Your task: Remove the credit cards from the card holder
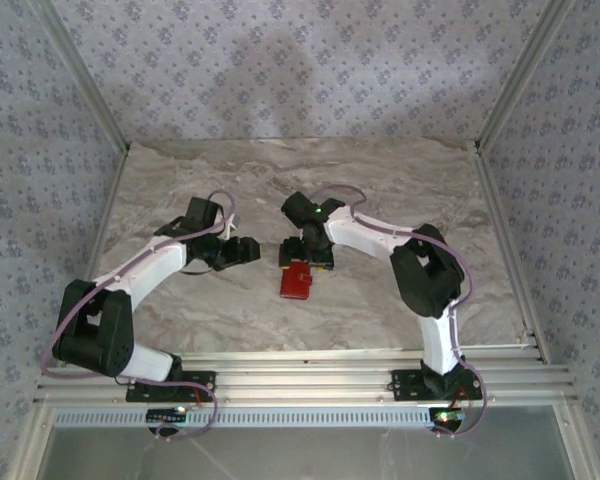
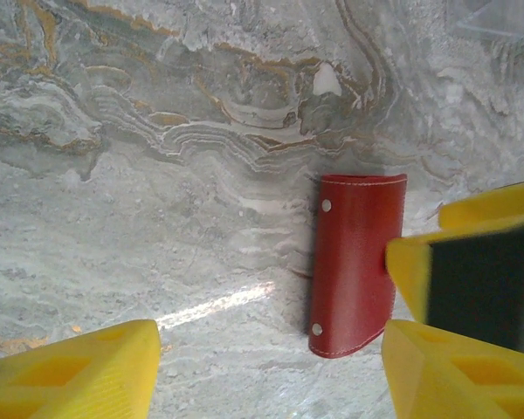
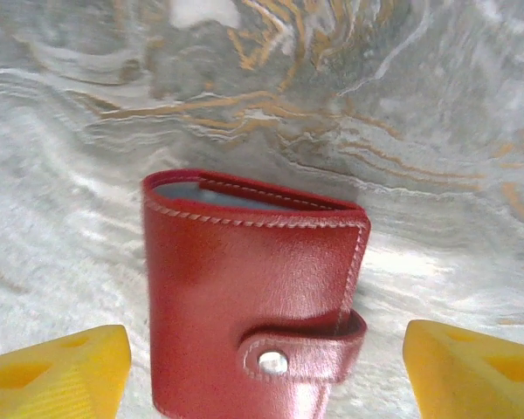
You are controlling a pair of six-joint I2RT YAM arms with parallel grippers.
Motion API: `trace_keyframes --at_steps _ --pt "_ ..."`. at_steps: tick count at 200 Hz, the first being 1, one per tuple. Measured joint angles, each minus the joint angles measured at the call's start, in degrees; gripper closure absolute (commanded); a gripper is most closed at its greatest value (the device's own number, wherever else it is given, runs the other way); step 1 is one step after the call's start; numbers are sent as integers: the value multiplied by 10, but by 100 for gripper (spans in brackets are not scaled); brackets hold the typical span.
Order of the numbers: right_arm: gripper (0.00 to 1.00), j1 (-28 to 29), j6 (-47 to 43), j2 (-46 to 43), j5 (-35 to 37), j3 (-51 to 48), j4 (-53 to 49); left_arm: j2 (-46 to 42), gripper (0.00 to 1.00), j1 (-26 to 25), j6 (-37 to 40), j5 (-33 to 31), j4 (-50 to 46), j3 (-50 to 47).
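Right wrist: holder (image 3: 249,297) is lying snapped shut on counter (image 3: 419,131); right hand (image 3: 262,360) is straddling it, spread wide, not touching, likely lining up on the snap tab (image 3: 301,349). Left hand (image 2: 266,353) is hovering near, also spread.

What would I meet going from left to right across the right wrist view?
Yellow end effector finger at the lower left → red card holder, folded shut with its snap tab fastened, lying on the marbled table → the other yellow finger at the lower right.
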Motion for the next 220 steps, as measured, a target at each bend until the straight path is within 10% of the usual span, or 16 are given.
trace_keyframes --at_steps 49,124,220 --pt "38 -23 -238 -123 -27 -76 54 25 39 -8 -49 12 21 12" --pt "45 -8 -665 -131 -40 -104 29 31 40 -9 -75 -6 22 12" --pt "51 -8 -822 -18 -53 -72 19 31 40 -9 -73 -9 13 13"
